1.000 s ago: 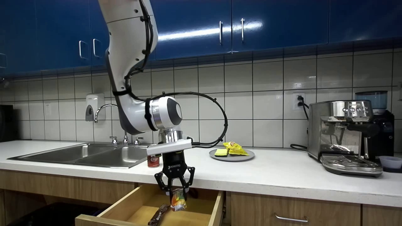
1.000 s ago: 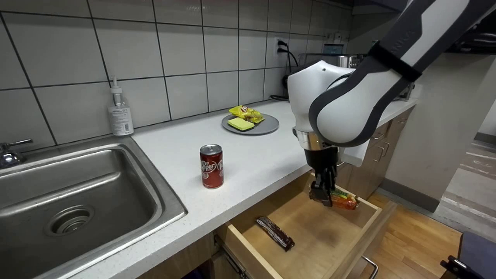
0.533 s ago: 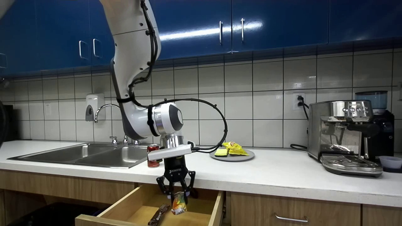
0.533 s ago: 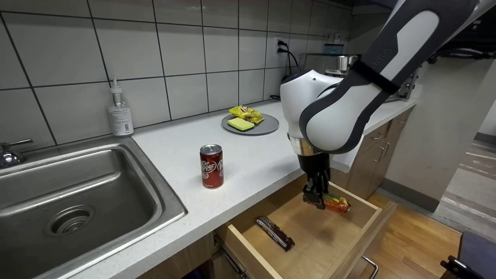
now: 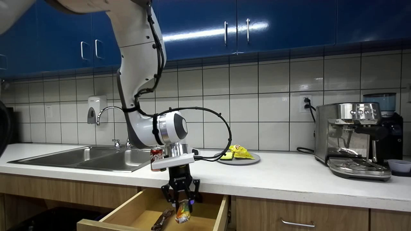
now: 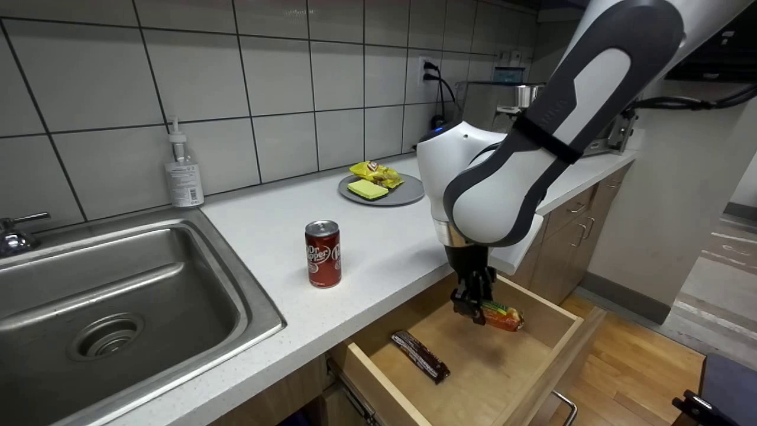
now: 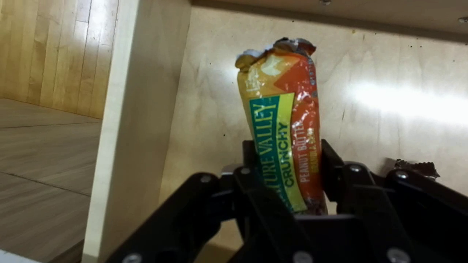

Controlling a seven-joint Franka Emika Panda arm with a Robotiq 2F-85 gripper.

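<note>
Several blue cupboards (image 5: 289,25) span the top of an exterior view, above a long white worktop (image 5: 276,175). The robot arm (image 5: 141,64) comes down past the worktop's front edge. A steel sink (image 6: 263,310) is set into the worktop, and below the front edge a wooden drawer (image 6: 473,402) stands pulled out. A coffee machine (image 5: 340,138) sits well apart from both. A grey plate (image 6: 408,192) lies toward the back of the worktop. The gripper (image 7: 290,155) points down over the drawer; whether its tips are below the rim is hard to tell. Near the sink stands an upright red can (image 6: 323,260), and on the plate are a yellow packet (image 6: 378,173) and a sponge (image 6: 368,189).

Smaller still, a granola bar (image 7: 283,124) in an orange wrapper is what the gripper has hold of: the jaws are drawn in partway and stand against its two long sides, with one end reaching out past them. A thinner brown bar (image 6: 420,357) lies flat on the drawer's bottom, apart from the held one.

Judging by how things lie, the grasp is done and looks secure, and the granola bar is already over the drawer's bottom. It appears to hang clear of it, so setting it down and letting go are not yet done.
</note>
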